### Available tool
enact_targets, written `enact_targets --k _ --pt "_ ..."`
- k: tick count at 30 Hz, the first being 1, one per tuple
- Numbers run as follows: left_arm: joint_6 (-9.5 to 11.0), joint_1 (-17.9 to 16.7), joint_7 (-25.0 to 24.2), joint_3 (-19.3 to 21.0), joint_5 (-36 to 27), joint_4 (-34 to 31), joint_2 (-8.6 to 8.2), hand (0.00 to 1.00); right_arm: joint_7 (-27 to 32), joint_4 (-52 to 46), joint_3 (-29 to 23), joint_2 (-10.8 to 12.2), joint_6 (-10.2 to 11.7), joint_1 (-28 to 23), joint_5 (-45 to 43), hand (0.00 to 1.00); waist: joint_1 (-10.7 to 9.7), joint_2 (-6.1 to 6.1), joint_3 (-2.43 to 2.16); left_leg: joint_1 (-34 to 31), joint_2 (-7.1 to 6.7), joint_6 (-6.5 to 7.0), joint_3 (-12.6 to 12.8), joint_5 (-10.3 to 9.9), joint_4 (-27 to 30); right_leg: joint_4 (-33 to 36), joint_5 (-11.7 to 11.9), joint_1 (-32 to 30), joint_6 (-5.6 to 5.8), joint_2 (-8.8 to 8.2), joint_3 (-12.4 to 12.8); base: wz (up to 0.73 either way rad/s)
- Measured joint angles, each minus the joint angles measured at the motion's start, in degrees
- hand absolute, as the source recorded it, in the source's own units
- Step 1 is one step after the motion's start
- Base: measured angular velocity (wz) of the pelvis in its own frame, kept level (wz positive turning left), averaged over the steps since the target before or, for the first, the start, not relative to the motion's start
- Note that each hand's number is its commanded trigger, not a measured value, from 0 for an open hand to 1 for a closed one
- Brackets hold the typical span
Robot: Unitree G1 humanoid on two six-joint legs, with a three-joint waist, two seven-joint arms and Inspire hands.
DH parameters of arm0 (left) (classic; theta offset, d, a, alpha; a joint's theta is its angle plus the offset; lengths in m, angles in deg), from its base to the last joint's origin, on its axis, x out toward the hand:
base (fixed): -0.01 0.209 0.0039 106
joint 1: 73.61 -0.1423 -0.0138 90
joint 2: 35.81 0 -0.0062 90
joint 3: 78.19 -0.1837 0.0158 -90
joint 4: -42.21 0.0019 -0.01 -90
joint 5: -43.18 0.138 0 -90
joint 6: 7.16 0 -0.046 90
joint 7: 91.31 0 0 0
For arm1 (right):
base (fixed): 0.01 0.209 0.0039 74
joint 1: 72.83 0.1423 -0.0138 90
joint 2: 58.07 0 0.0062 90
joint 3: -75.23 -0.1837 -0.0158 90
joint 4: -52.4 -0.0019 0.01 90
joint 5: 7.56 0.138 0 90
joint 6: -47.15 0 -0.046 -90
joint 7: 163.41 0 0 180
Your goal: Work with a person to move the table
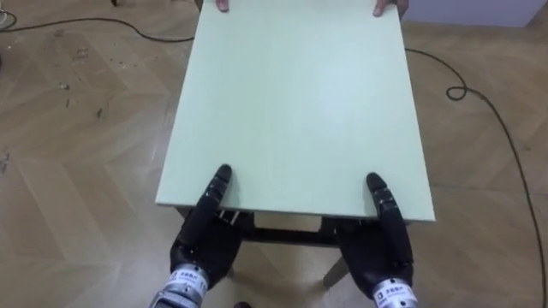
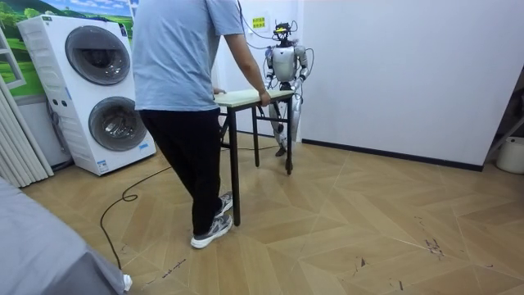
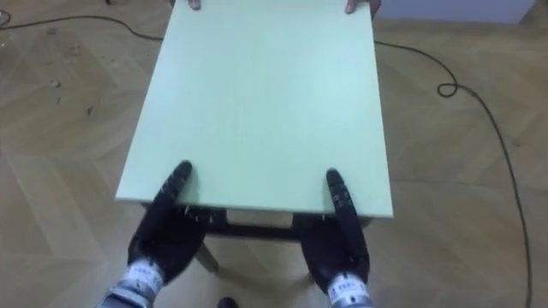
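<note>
Left hand (image 1: 204, 235) and right hand (image 1: 381, 244) each clamp the near edge of the pale green table (image 1: 295, 103), thumb pressed on top and palm tucked beneath. A person (image 2: 184, 98) in a light blue shirt grips the far edge, the table spanning between them over a parquet floor (image 2: 368, 221), near stacked white washing machines (image 2: 94, 90)

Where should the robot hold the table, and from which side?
The near short edge of the table, one hand near each corner, from the robot's own side: the flat top overhangs the frame there, so a thumb goes on top, as the left hand and right hand show. The person holds the far edge.
</note>
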Motion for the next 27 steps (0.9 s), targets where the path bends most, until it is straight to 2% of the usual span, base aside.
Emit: enact_targets --k 1,2,3,4,5,6,7,8,9,10,11,12,13,14,15,16,17,18,19,20,21,23,24,25,26,27 --pt "0.0 -1.0 0.0 0.7 0.0 0.0 -1.2 1.0 1.1 0.1 0.6 -1.1 0.0 0.9 0.0 1.0 0.0 1.36 0.02 0.3 1.9 -0.16 -0.8 -8.0 9.2 -0.4 0.6 0.7 -0.59 0.45 -2.6 -0.4" --pt "0.0 -1.4 0.0 0.8 -0.2 0.0 -1.52 1.0 1.4 0.1 0.8 -1.3 0.1 1.0 -0.1 1.0 -0.1 2.02 0.01 0.8 2.94 -0.76 -1.1 -11.2 13.6 -0.2 0.9 0.9 -0.95 0.7 -4.2 -0.27" --pt "-0.1 -2.0 0.0 0.7 -0.2 0.0 -1.81 1.0 1.5 0.1 1.1 -1.6 0.4 0.9 -0.1 1.0 -0.2 2.65 0.08 2.4 4.53 -1.88 -1.7 -15.5 21.3 0.1 1.1 1.5 -1.36 1.17 -6.7 -0.11" --pt "-0.1 -2.0 0.0 0.8 -0.3 0.0 -1.87 1.0 1.6 0.1 1.1 -1.5 0.5 0.9 -0.2 1.0 -0.4 2.79 0.1 3.5 5.44 -2.23 -2.0 -16.7 24.4 0.3 1.2 1.4 -1.57 1.53 -7.5 0.0" --pt "-0.2 -2.0 0.0 1.1 -0.3 0.0 -1.91 1.0 1.6 0.1 1.2 -1.2 0.6 0.9 -0.3 1.0 -1.3 2.96 0.14 6.4 7.37 -2.62 -2.6 -17.9 28.7 0.9 1.3 1.0 -1.79 2.13 -8.9 0.46" --pt "-0.3 -1.8 0.0 1.2 -0.2 0.0 -1.87 1.0 1.5 0.1 1.2 -1.1 0.6 1.0 -0.5 1.0 -3.7 3.39 0.24 9.8 8.78 -2.8 -4.5 -18.0 30.1 0.9 1.3 1.0 -1.98 2.67 -10.1 0.72" --pt "-0.6 -1.5 0.1 1.2 -0.2 0.0 -1.89 1.0 1.3 -0.1 1.0 -1.2 0.6 1.0 -0.5 1.0 -5.2 3.88 0.37 13.5 10.64 -3.18 -5.2 -17.8 30.1 1.4 1.3 0.2 -2.07 3.26 -9.5 0.67" --pt "-0.8 -1.2 0.1 1.2 -0.3 0.0 -1.89 1.0 1.2 -0.3 1.0 -1.2 0.6 1.0 -0.5 1.0 -5.4 4.17 0.39 15.4 11.47 -3.81 -5.2 -17.4 29.3 2.3 1.3 -0.8 -2.09 3.5 -9.2 0.33" --pt "-1.0 -0.4 0.1 0.9 -0.2 0.0 -1.75 1.0 1.0 -0.7 0.9 -1.5 0.7 1.0 -0.4 1.0 -5.8 4.79 0.41 19.6 12.59 -4.77 -5.3 -16.8 25.2 4.3 1.3 -3.0 -2.13 3.77 -7.5 0.32" --pt "-1.2 0.6 0.1 0.4 0.2 0.0 -1.63 1.0 0.4 -1.0 0.4 -1.4 1.2 0.8 -0.1 1.0 -6.4 5.09 0.46 23.1 12.27 -5.19 -5.2 -15.7 16.4 7.5 1.3 -5.8 -2.13 3.63 -3.8 0.34" --pt "-1.4 1.2 0.3 0.0 0.9 0.0 -1.67 1.0 -0.1 -1.2 -0.2 -1.3 1.4 0.3 0.1 1.0 -6.1 5.05 0.5 25.4 11.32 -5.98 -5.1 -16.3 11.2 10.8 1.2 -7.8 -2.11 3.26 -1.6 0.34" --pt "-1.1 1.6 0.4 -0.5 1.5 0.0 -1.98 1.0 -0.3 -1.6 -1.1 -1.6 1.3 -0.2 0.6 1.0 -7.0 4.19 0.65 29.8 9.04 -6.11 -4.5 -15.3 3.0 23.2 2.0 -14.7 -3.13 1.56 -0.2 0.12" --pt "0.1 0.8 -0.1 -1.0 1.3 -0.1 -1.67 1.0 -0.4 -1.9 -1.3 -1.4 0.2 -1.0 0.7 1.0 -7.8 5.64 0.22 30.4 10.18 -6.94 -4.5 -16.1 0.9 25.2 1.3 -20.8 -3.74 5.8 1.5 -0.09" --pt "0.8 0.2 -0.8 -1.0 1.3 -0.7 -0.84 1.0 -0.4 -1.9 -1.1 -0.6 -0.5 -1.0 0.7 1.0 -7.5 6.14 -0.03 30.1 11.39 -7.18 -5.1 -16.6 0.6 20.7 2.1 -22.7 -4.84 9.74 2.5 -0.27" --pt "2.3 -1.0 -1.5 -0.8 0.8 -3.1 0.97 1.0 -0.4 -3.2 -0.1 0.5 -1.0 -1.2 0.6 1.0 -7.1 4.73 -0.36 29.6 10.99 -8.36 -6.1 -18.4 0.6 9.2 10.4 -24.6 -7.81 12.5 2.1 -0.11" --pt "2.4 -1.3 -1.7 -1.0 0.6 -4.0 0.77 1.0 -0.4 -5.6 0.6 0.2 -0.5 -2.3 0.3 1.0 -7.1 5.05 -0.06 30.0 9.16 -8.7 -5.7 -23.1 2.4 8.4 14.3 -25.6 -9.16 10.33 -1.9 -0.12" --pt "2.3 -1.2 -1.6 -1.0 0.7 -3.7 -0.21 1.0 -0.5 -5.7 0.5 -0.9 0.1 -1.7 0.3 1.0 -6.4 6.66 0.47 30.2 8.88 -8.01 -6.6 -25.6 3.8 9.4 13.9 -26.1 -9.95 10.61 -2.9 -0.26" --pt "2.1 -0.9 -1.5 -0.8 0.5 -3.4 -0.3 1.0 -0.5 -4.6 0.6 -1.8 0.2 0.1 0.2 1.0 -6.0 7.0 0.71 29.1 6.3 -7.07 -8.4 -28.0 4.8 10.7 13.9 -27.8 -10.08 9.47 -3.5 -0.33" --pt "2.1 0.1 -1.0 -0.8 -0.2 -3.2 -0.43 1.0 -0.4 -4.6 0.5 -2.1 0.0 0.9 0.2 1.0 -6.7 6.37 0.72 27.6 3.4 -6.61 -9.9 -28.3 4.8 10.3 14.1 -28.5 -10.42 7.12 -5.0 -0.05" --pt "2.2 0.7 -0.8 -0.9 -0.2 -2.6 -0.65 1.0 -0.4 -4.7 0.2 -2.2 0.0 0.9 0.2 1.0 -6.9 6.13 0.69 27.1 2.28 -6.32 -10.5 -28.5 4.9 9.7 14.5 -28.6 -10.38 5.91 -6.1 0.38" --pt "2.7 2.1 -0.7 -1.4 -0.8 -1.2 -1.27 1.0 -0.3 -4.6 -0.3 -2.2 0.1 1.0 0.2 1.0 -7.5 6.02 0.62 26.6 0.48 -5.44 -11.1 -28.9 4.8 8.2 15.9 -28.5 -10.01 4.31 -7.6 0.42" --pt "2.8 3.5 -0.7 -1.9 -0.9 0.2 -1.39 1.0 -0.2 -4.2 -1.1 -1.9 0.1 1.1 0.2 1.0 -8.0 5.89 0.57 26.5 -1.41 -3.84 -11.1 -29.5 3.3 5.5 18.5 -28.4 -8.3 3.08 -8.0 0.35" --pt "2.7 4.2 -0.7 -1.9 -0.8 1.0 -1.35 1.0 -0.2 -3.6 -1.5 -1.2 -0.1 1.1 0.2 1.0 -8.2 5.63 0.54 26.7 -2.26 -2.16 -11.0 -30.2 1.1 4.2 20.1 -28.6 -6.3 2.47 -7.7 0.22" --pt "2.7 4.5 -0.7 -1.9 -0.9 1.8 -1.27 1.0 -0.2 -3.0 -1.6 -0.8 -0.1 0.9 0.1 1.0 -8.4 4.96 0.23 26.2 -3.53 0.07 -10.9 -30.6 0.4 2.3 22.0 -28.5 -3.65 1.64 -7.3 0.1" --pt "2.7 4.3 -0.7 -1.9 -0.9 2.2 -1.19 1.0 -0.2 -2.7 -1.6 -0.7 -0.4 0.8 0.0 1.0 -8.3 4.38 -0.06 25.6 -4.43 0.7 -10.9 -30.0 0.6 1.0 23.2 -28.2 -1.86 1.23 -6.7 -0.05" --pt "2.3 3.6 -0.7 -2.0 -1.0 2.4 -1.11 1.0 -0.2 -2.5 -1.8 -0.7 -0.8 0.0 -0.1 1.0 -8.3 3.9 -0.33 24.9 -5.62 1.69 -10.4 -29.3 1.4 -2.2 25.9 -26.6 1.85 0.54 -6.0 -0.1"
